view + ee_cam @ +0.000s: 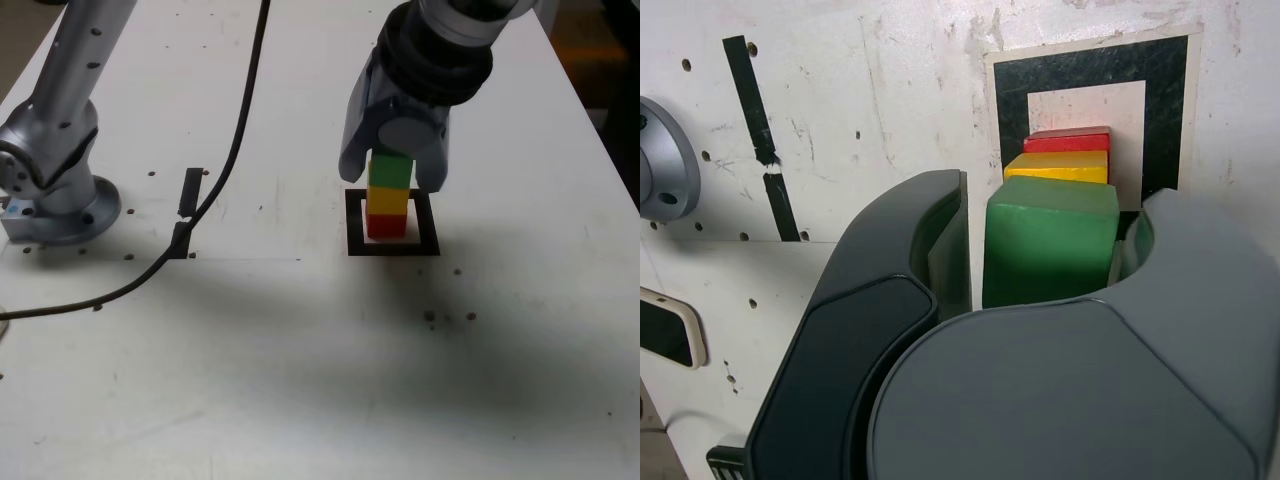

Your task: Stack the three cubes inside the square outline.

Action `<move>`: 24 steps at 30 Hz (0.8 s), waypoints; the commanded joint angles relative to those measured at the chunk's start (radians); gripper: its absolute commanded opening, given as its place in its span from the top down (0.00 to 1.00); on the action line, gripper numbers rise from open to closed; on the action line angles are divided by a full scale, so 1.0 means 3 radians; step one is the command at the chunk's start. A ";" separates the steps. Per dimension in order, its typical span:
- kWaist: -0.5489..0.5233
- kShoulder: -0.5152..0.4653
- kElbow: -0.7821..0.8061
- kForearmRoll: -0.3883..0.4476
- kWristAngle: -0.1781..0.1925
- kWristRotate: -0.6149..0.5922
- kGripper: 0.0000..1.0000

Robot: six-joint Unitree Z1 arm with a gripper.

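Note:
The three cubes stand as one upright tower inside the square outline (394, 247): red cube (384, 227) at the bottom, yellow cube (387, 202) in the middle, green cube (390, 170) on top. My gripper (392, 176) hangs over the tower with a finger on each side of the green cube. In the wrist view the green cube (1050, 240) sits between the jaws of the gripper (1050, 215), and a narrow gap shows beside one finger (940, 230). Yellow cube (1058, 166), red cube (1068, 141) and the outline (1165, 110) show beyond it.
The arm's metal base (60, 200) is bolted at the exterior view's left. A black cable (235, 140) runs from the top across the table past two short black tape strips (192, 190). The table's edge runs down the exterior view's right side.

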 commanded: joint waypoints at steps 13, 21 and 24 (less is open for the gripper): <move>0.0005 -0.0103 0.0055 0.0070 0.0133 -0.0070 0.00; 0.0009 -0.0611 0.0341 -0.0001 0.0234 -0.0096 0.00; 0.0025 -0.1022 0.0652 -0.0144 0.0195 -0.0094 0.00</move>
